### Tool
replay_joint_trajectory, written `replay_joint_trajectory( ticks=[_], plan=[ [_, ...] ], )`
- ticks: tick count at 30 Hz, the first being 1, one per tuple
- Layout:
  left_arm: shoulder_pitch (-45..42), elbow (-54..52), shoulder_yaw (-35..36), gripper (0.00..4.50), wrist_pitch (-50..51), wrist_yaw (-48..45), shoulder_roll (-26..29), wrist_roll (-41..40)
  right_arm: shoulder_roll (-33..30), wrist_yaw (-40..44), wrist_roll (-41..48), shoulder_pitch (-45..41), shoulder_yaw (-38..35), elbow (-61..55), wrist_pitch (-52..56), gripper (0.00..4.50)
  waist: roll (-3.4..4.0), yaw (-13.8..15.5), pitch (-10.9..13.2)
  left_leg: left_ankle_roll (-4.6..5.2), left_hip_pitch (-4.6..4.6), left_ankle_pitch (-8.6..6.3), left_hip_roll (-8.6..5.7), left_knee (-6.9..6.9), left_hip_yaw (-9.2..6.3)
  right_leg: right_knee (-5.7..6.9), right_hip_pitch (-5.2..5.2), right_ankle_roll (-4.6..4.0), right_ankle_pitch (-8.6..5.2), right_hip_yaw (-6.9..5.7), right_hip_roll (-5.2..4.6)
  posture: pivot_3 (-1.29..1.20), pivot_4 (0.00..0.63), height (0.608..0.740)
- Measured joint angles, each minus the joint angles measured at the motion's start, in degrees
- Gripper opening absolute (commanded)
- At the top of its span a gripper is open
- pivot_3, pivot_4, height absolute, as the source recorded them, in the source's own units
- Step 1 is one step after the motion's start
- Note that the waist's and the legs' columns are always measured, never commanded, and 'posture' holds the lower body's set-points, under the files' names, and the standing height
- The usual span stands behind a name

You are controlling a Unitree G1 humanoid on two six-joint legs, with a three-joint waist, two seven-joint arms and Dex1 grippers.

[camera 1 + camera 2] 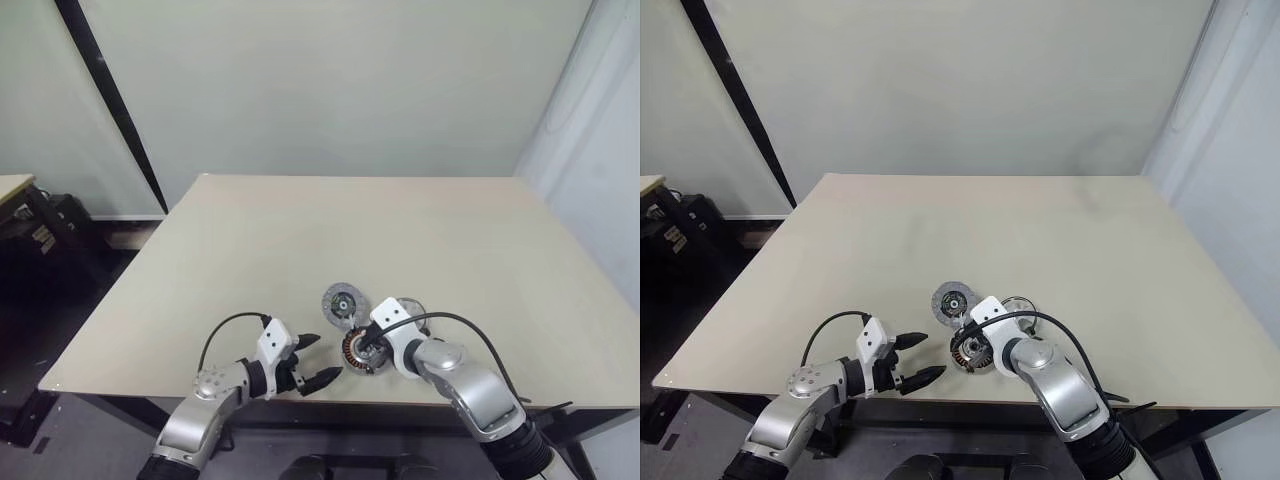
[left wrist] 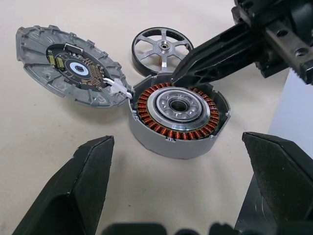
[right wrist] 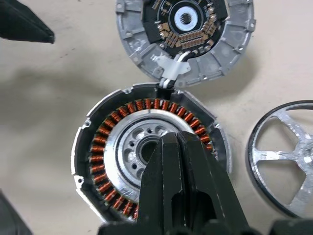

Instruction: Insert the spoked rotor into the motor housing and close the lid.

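The left hand (image 1: pixel 322 360) waits spread wide just short of the motor housing (image 2: pixel 178 120), which the pinched-shut right hand (image 2: pixel 183 73) seemingly steadies, with the spoked rotor (image 2: pixel 162 48) and lid (image 2: pixel 68 66) lying on the surface (image 1: pixel 400 240) just beyond.

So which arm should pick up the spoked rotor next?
Probably the right. The spoked rotor lies on the right tool's side of the motor housing; that tool is shut over the housing. The open left tool would have to cross the housing.

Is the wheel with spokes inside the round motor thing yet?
No. The spoked rotor lies flat on the table beside the motor housing, whose coils show uncovered.
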Motion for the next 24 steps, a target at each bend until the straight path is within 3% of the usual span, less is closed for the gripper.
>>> replay_joint_trajectory(
  ticks=[12, 16, 24],
  plan=[
    [-0.01, 0.00, 0.00, 4.50, 0.00, -0.01, 0.19, -0.01, 0.53, -0.19, -0.05, 2.20, 0.58, 2.58, -3.86, 0.02, 0.00, 0.00, 0.00, -0.01, 0.02, 0.00, 0.01, 0.01, -0.02, 0.00, 0.02, 0.00, 0.00, 0.02, -0.01, 0.00, 0.000, 0.740],
    [-0.01, 0.00, 0.01, 4.50, 0.00, -0.01, 0.40, -0.02, 1.14, 0.16, 1.36, 2.05, -1.83, 1.51, -2.53, 0.94, 0.00, 0.00, 0.00, 0.00, -0.01, 0.00, 0.00, 0.01, -0.04, 0.00, -0.01, 0.00, 0.00, 0.02, -0.01, 0.00, 0.000, 0.740],
    [-0.06, 0.00, 0.02, 4.50, -0.01, -0.02, 0.47, -0.03, 1.23, -1.02, 3.93, 1.55, -10.38, -1.56, 0.48, 3.79, 0.00, 0.04, 0.00, 0.00, -0.03, 0.00, -0.01, -0.01, -0.01, 0.00, -0.02, 0.00, 0.00, 0.01, -0.02, 0.00, 0.000, 0.740]
  ],
)
